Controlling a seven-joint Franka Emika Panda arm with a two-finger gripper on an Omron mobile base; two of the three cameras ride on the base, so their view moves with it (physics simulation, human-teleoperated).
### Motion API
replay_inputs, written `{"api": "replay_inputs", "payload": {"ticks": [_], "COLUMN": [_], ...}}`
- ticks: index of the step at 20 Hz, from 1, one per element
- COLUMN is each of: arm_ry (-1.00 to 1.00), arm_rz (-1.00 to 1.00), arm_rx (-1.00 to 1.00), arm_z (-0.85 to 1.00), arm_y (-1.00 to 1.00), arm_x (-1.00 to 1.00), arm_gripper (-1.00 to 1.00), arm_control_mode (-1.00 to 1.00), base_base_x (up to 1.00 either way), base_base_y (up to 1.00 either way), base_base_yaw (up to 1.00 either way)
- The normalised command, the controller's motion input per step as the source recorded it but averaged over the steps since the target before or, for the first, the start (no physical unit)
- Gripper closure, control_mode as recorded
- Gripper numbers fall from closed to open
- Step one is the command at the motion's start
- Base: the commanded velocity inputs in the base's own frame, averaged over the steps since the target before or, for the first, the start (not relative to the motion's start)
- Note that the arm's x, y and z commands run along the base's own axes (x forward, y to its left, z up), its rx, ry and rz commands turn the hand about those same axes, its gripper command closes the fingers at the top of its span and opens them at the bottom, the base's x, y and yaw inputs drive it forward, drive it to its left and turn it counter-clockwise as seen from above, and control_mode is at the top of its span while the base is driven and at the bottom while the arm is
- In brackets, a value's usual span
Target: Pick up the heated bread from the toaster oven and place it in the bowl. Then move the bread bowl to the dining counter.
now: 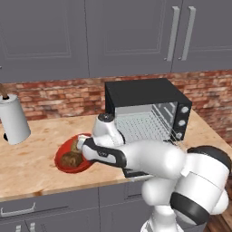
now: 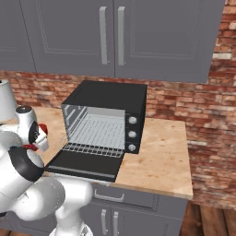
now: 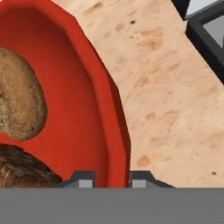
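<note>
Bread step judged done: heated bread (image 3: 22,168) lay dark and rough inside the bowl (image 3: 94,131), low in the hand view, next to a tan rounded bagel (image 3: 19,107) also in the bowl. Bowl sat on the bench (image 1: 31,158), left of the toaster oven (image 1: 147,108), with its near rim well apart from the dropped oven door (image 2: 85,166). Oven stood empty, wire rack (image 2: 99,131) bare, door down.

Tool (image 3: 112,180) was down at the bowl's rim, one fingertip (image 3: 85,180) inside the red wall and the other outside over the wood, the rim running up between them. Gap narrow, about the thickness of the rim; could not tell whether already pinching or just short of it. From the left base view, wrist seen bent low over the right edge of the bowl.

Step in hand judged: taking hold of the bowl by its rim, ahead of carrying it to the dining counter. Next move would call for a firm pinch on the rim, then a level lift so neither piece slides out, then a drive away from this bench
</note>
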Motion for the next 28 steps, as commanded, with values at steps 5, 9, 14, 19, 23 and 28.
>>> {"api": "replay_inputs", "payload": {"ticks": [5,9,14,19,23,28], "arm_ry": [-0.11,-0.04,0.00,-0.05,-0.12,-0.02], "arm_rz": [-0.10,-0.12,-0.15,-0.06,0.01,0.02], "arm_rx": [0.11,0.20,0.19,0.06,0.00,0.00], "arm_z": [0.86,0.95,0.98,0.50,0.05,0.00], "arm_y": [-0.06,-0.36,-0.63,-0.39,-0.02,-0.03], "arm_x": [-0.48,-0.65,-0.62,-0.63,-0.39,-0.16], "arm_gripper": [1.00,1.00,1.00,1.00,1.00,1.00], "arm_control_mode": [-1.00,-1.00,-1.00,-1.00,-1.00,1.00], "base_base_x": [0.00,0.00,0.00,0.00,0.00,-0.80], "base_base_y": [0.00,0.00,0.00,0.00,0.00,-0.20], "base_base_yaw": [0.00,0.00,0.00,0.00,0.00,0.28]}}
